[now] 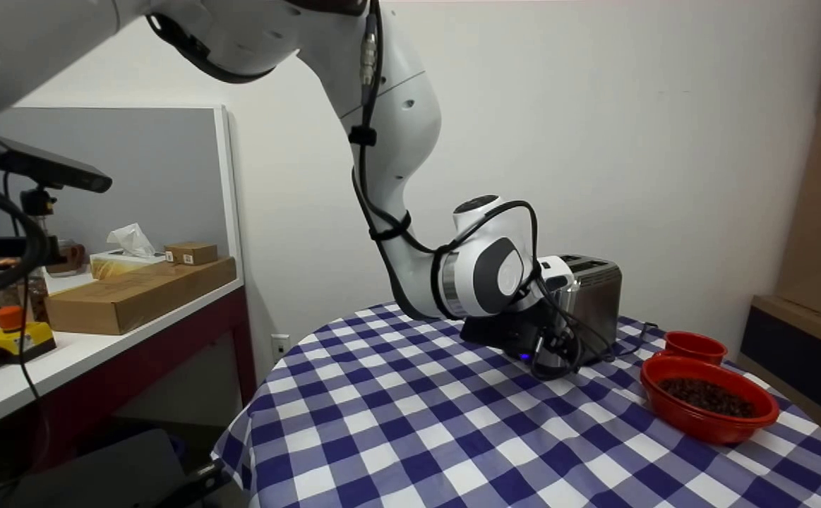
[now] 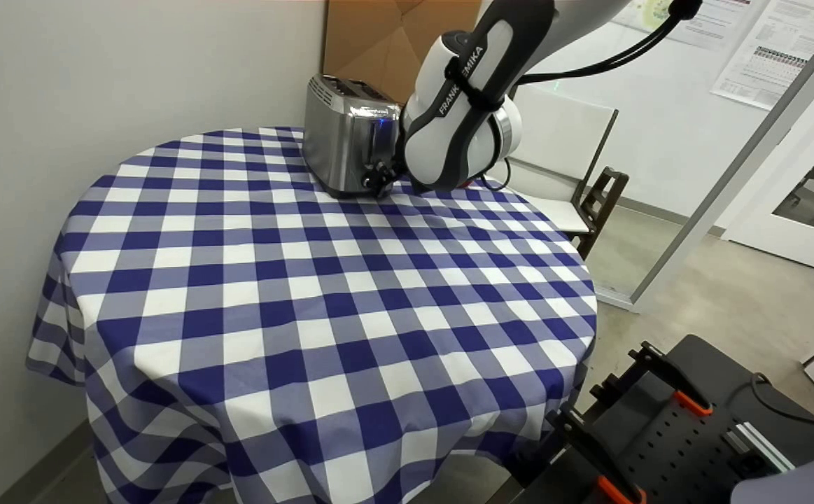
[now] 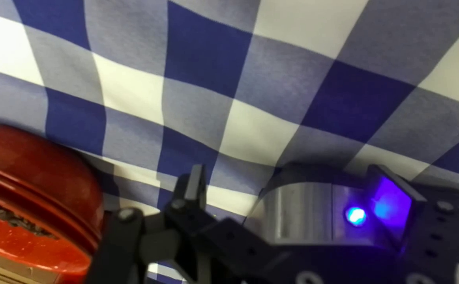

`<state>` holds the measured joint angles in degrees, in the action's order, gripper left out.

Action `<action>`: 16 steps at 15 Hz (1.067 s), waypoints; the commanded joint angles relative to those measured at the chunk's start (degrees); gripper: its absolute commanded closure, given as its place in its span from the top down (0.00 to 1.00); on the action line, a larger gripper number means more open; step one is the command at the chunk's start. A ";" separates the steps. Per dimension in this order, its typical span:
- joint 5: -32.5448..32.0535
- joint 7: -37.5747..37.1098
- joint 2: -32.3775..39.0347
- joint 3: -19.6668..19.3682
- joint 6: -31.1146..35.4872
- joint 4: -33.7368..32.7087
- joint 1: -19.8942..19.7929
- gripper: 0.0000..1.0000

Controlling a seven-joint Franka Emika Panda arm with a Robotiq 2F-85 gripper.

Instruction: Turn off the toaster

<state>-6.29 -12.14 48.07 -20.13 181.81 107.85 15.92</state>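
A: The counter (image 1: 382,437), in both exterior views, has a blue-and-white checked cloth (image 2: 260,336) over it. And above?

B: The arm (image 2: 459,129) bends down over it, in both. In an exterior view a pale chair (image 2: 564,133) shows, at two o'clock in the frame.

A: Next?

B: In an exterior view the toaster (image 2: 344,143) stands upright at the counter's twelve o'clock, slots visible on top. The wrist view gets part of its metal body, seen close.

A: Then?

B: In an exterior view a red bowl (image 1: 706,428) of dark pieces (image 1: 706,396) sits at four o'clock from the toaster, a smaller red bowl (image 1: 696,346) just behind it. Wrist view: the larger one between eight and nine o'clock.

A: State of the fingers (image 3: 393,205)?

B: Apart. The wrist view alone shows both plainly: one at seven o'clock in the frame, its mate at four.

A: And the toaster, relative to them?

B: Its metal shows in the gap between, at three o'clock from the former, nine from the latter. Contact: cannot tell.

A: Anything smaller?

B: A blue light spot (image 3: 355,216) in that gap, just beside the four-o'clock finger. Source: cannot tell.
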 commanded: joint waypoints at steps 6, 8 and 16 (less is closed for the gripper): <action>1.86 1.78 -0.60 -2.38 2.47 0.92 2.35 1.00; 1.72 2.01 -0.86 -2.58 2.21 1.11 2.59 1.00; 2.35 2.00 -0.78 -4.88 4.99 1.95 4.74 1.00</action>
<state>-6.29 -11.47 47.79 -22.98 183.27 108.69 18.51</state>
